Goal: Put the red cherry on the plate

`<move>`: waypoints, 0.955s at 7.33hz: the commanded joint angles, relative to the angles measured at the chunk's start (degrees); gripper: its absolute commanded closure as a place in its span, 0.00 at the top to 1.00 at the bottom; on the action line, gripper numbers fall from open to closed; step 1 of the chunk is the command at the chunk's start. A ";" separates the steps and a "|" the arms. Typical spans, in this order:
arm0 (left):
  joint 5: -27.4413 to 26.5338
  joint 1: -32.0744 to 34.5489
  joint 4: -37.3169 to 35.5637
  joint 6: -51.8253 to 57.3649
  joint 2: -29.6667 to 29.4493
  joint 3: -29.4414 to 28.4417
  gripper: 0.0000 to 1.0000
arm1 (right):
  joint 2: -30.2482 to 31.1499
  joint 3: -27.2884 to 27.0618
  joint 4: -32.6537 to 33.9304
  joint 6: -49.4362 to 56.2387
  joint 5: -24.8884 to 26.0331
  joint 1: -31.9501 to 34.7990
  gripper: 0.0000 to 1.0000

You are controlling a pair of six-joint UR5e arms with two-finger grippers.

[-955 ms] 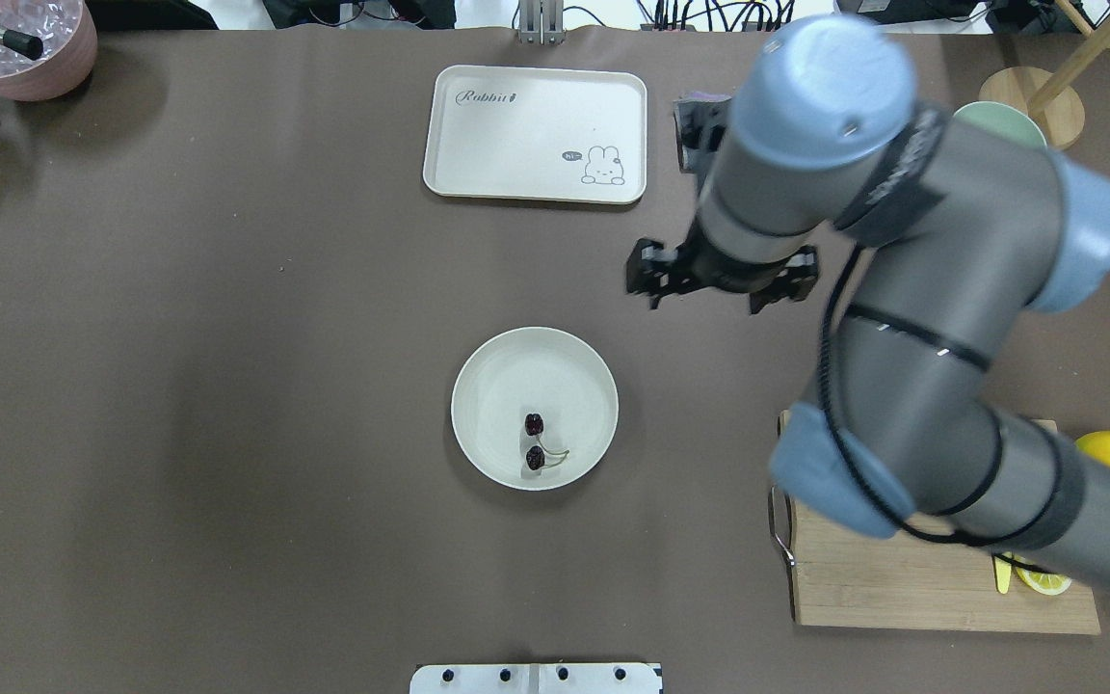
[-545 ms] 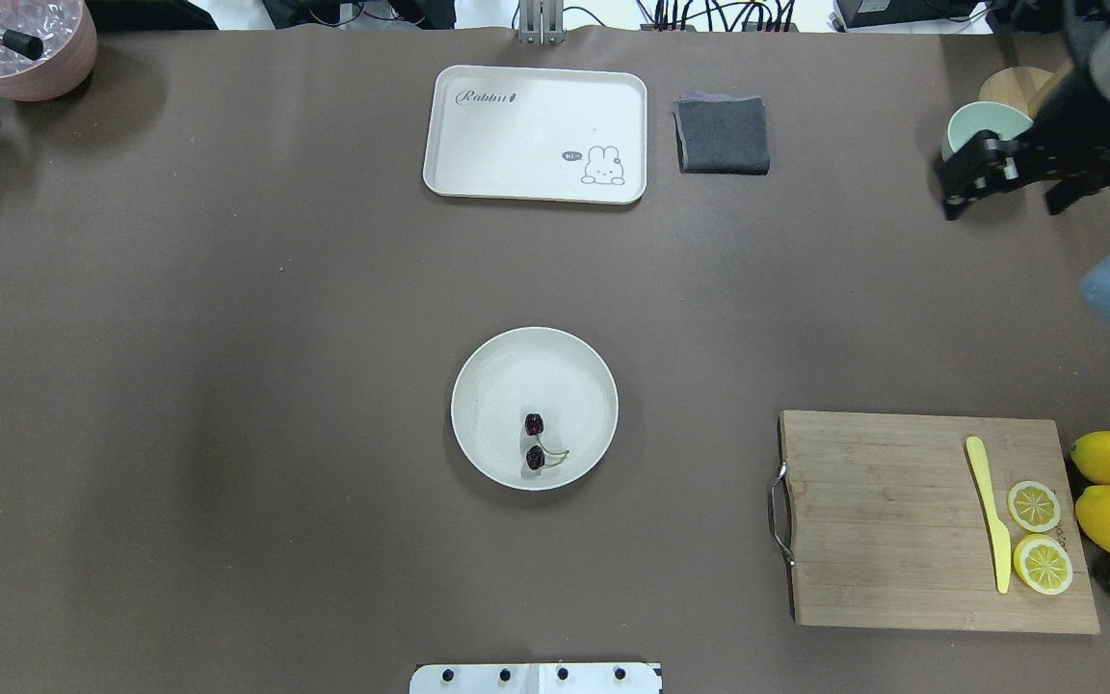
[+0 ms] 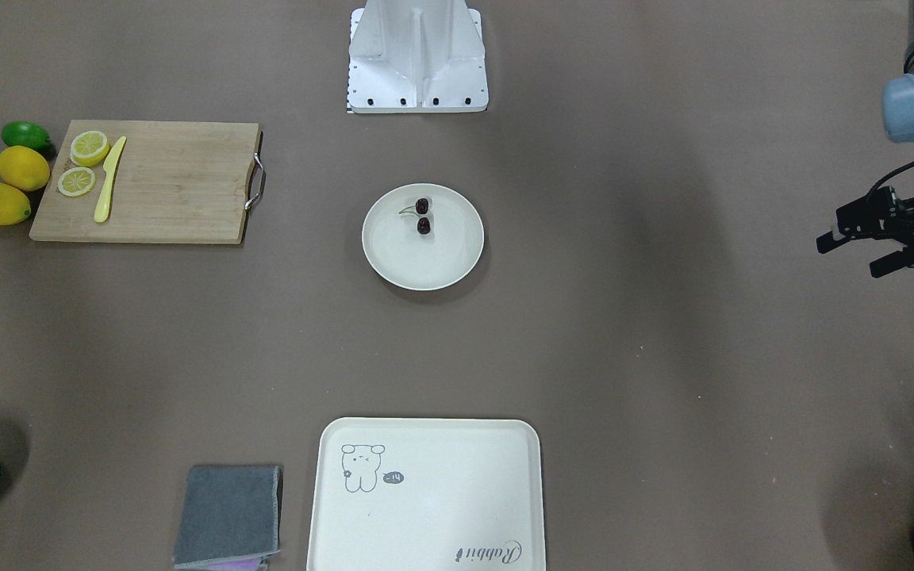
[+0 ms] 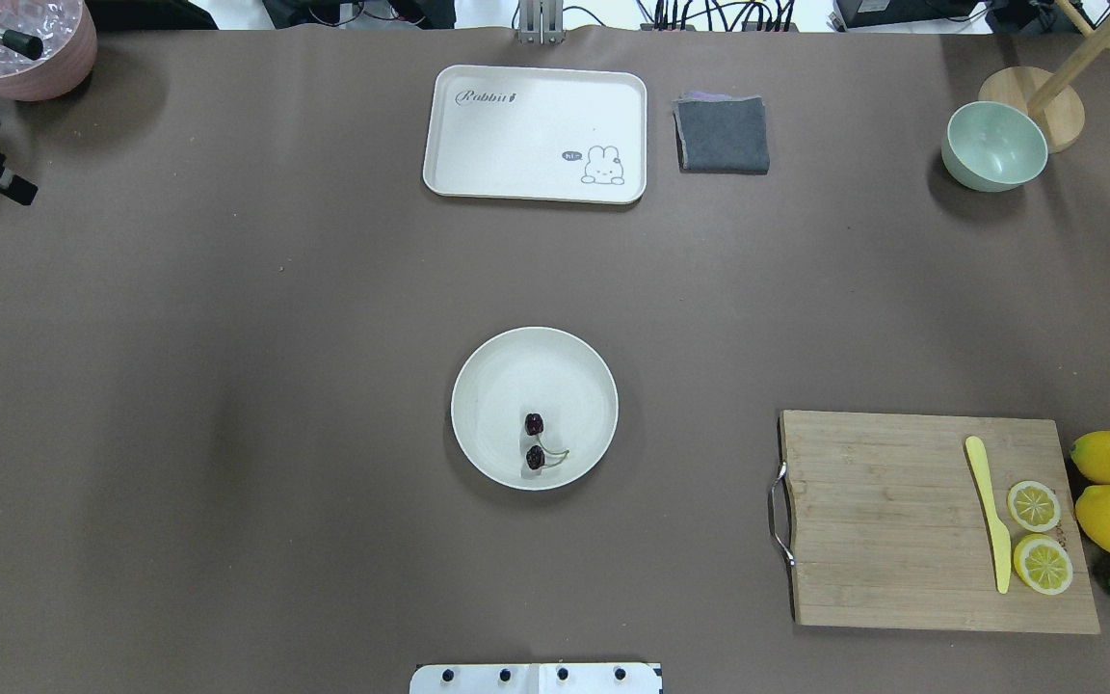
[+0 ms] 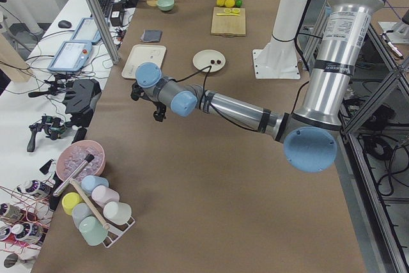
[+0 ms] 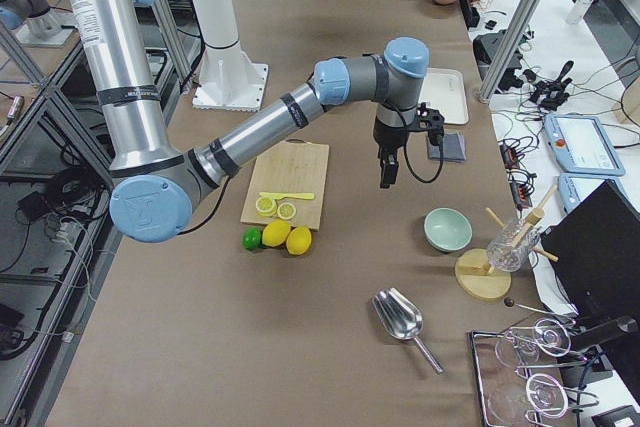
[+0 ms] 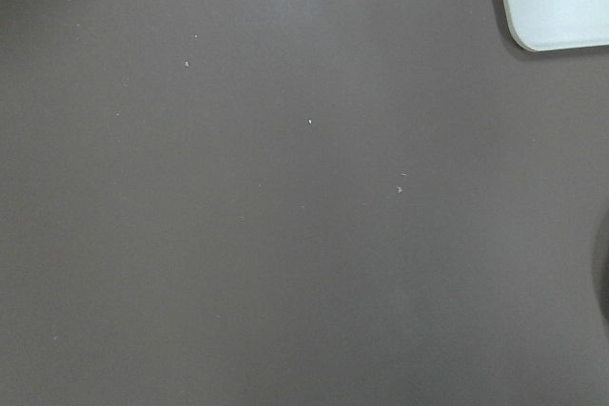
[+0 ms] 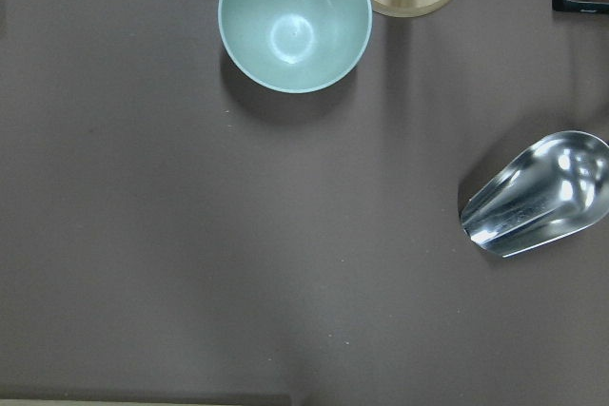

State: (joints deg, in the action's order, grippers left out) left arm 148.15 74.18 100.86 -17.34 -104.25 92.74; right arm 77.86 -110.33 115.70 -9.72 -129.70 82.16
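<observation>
Left gripper (image 3: pixel 849 258) hangs at the far left edge of the brown table (image 4: pixel 227 386), its two fingers spread apart and nothing between them; it shows a little further into the overhead view than half a second ago. Just beyond it stands a pink bowl (image 4: pixel 54 67). Moving right, a cream tray (image 4: pixel 536 106) with a rabbit drawing lies at the far side. Nearer the robot is the plate (image 4: pixel 488 376), and two red cherries rest inside it, toward the robot's edge, exactly where they lay a second ago. A folded grey cloth (image 4: pixel 723 135) sits just beside the tray. The mint green bowl (image 4: pixel 993 145) is now fully uncovered, since the right arm that crossed the table a second ago and stood over that bowl half a second ago has left the overhead view. The wooden cutting board (image 4: pixel 883 520), with its yellow knife (image 4: pixel 989 511) and lemon slices (image 4: pixel 1034 506), is likewise in plain sight. The right gripper (image 6: pixel 386 175) shows only from the side, pointing down above the table near the mint bowl, and its fingers are spread apart.
</observation>
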 commanded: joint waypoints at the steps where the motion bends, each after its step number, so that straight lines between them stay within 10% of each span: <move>1: -2.69 4.10 -12.84 12.90 -6.03 -6.22 0.98 | 2.63 -0.06 0.05 2.77 -2.47 3.25 1.00; 7: -5.33 17.56 -12.35 28.74 6.58 -7.75 0.98 | 15.46 0.01 -0.74 21.72 -1.27 11.16 1.00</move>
State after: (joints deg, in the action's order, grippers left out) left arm 142.77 89.75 88.26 8.09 -100.41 84.75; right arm 91.41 -112.05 115.20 6.55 -132.43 90.15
